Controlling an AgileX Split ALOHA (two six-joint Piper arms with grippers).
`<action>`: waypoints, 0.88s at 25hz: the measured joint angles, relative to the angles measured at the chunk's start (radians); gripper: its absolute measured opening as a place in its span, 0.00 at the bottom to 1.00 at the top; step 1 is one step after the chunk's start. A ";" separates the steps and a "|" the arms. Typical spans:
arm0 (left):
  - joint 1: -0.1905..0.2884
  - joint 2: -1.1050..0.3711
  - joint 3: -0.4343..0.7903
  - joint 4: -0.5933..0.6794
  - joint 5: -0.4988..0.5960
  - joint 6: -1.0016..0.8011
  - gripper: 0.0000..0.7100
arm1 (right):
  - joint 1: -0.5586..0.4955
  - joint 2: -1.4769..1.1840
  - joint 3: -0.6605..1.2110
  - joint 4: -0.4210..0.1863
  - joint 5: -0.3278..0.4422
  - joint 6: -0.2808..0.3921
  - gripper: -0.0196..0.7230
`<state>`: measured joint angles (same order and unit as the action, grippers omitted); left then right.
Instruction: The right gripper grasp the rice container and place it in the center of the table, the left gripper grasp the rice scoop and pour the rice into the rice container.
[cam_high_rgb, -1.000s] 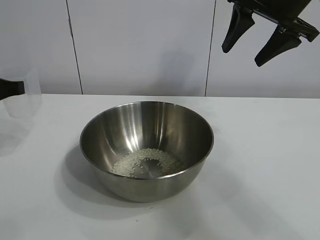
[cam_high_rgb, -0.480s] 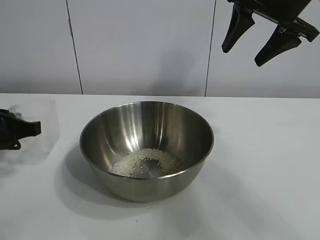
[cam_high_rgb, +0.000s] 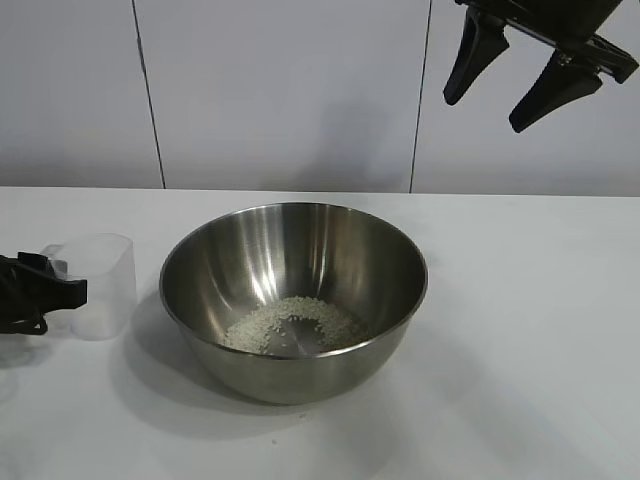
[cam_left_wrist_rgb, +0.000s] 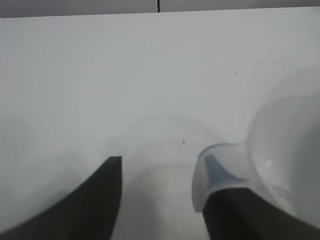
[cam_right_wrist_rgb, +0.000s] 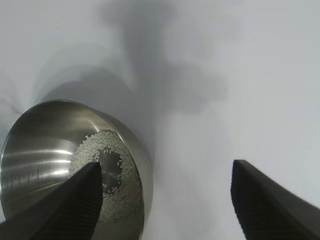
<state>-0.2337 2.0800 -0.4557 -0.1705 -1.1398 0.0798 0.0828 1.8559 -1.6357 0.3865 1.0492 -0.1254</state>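
Observation:
The rice container, a shiny steel bowl, stands in the middle of the table with a ring of rice in its bottom. The rice scoop stands upright and empty on the table, left of the bowl. My left gripper is low at the left edge, open, with one finger at the scoop's handle. In the left wrist view its jaws stand wide apart and the scoop is beside one finger. My right gripper hangs open high at the upper right, above the bowl and rice.
A white panelled wall runs along the back of the table. White tabletop lies to the right and front of the bowl.
The scoop has come down from a raised position at the far left to stand upright on the table. The left gripper came down with it. The right gripper has not moved.

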 joint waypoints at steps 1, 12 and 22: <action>0.000 -0.004 0.006 0.000 -0.001 0.001 0.58 | 0.000 0.000 0.000 0.000 0.000 0.000 0.69; 0.000 -0.076 0.132 0.000 -0.012 0.001 0.61 | 0.000 0.000 0.000 0.001 -0.001 0.000 0.69; 0.000 -0.219 0.293 0.001 -0.012 0.001 0.61 | 0.000 0.000 0.000 0.003 -0.001 0.000 0.69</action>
<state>-0.2337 1.8609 -0.1625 -0.1695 -1.1514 0.0807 0.0828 1.8559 -1.6357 0.3892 1.0481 -0.1254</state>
